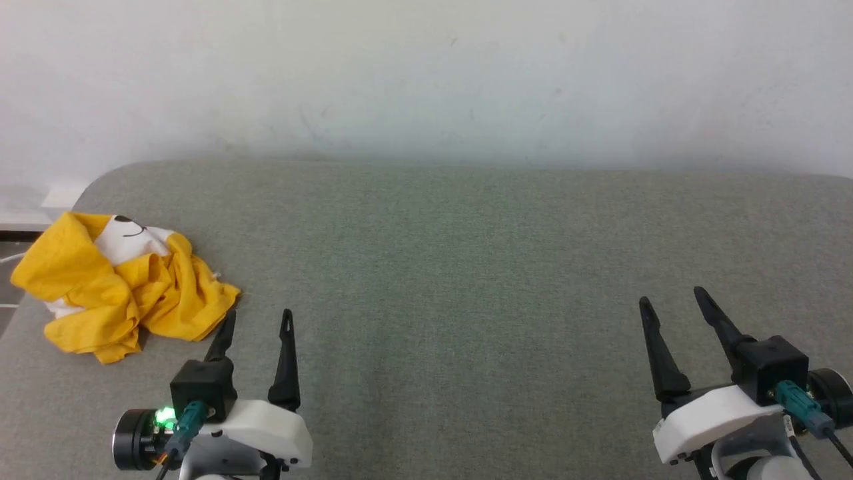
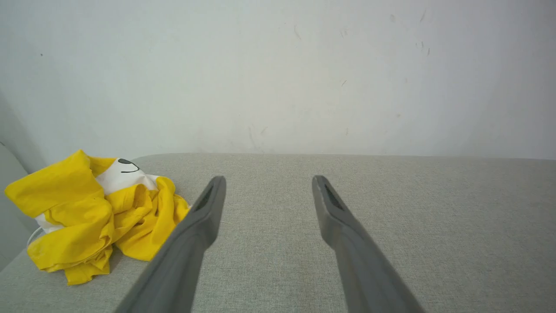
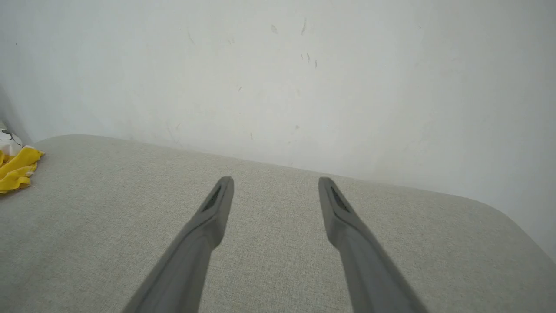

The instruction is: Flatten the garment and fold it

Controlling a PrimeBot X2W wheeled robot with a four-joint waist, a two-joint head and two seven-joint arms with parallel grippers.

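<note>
The garment [image 1: 120, 287] is a mustard-yellow shirt lying crumpled in a heap near the left edge of the grey padded surface [image 1: 466, 267], with a white patch of its print showing on top. The left wrist view has the garment [image 2: 95, 213] at the left, and the right wrist view catches a corner of the garment [image 3: 15, 167] at its far left edge. My left gripper [image 1: 258, 315] stands open just right of the heap, its left finger close to the cloth, nothing between the fingers. Far to the right, my right gripper [image 1: 672, 297] is open and empty.
A pale wall [image 1: 426, 73] rises directly behind the grey surface. The surface has a rounded corner at the back left [image 1: 100, 180], and past its left edge a strip of floor and a white skirting [image 1: 26, 207] show.
</note>
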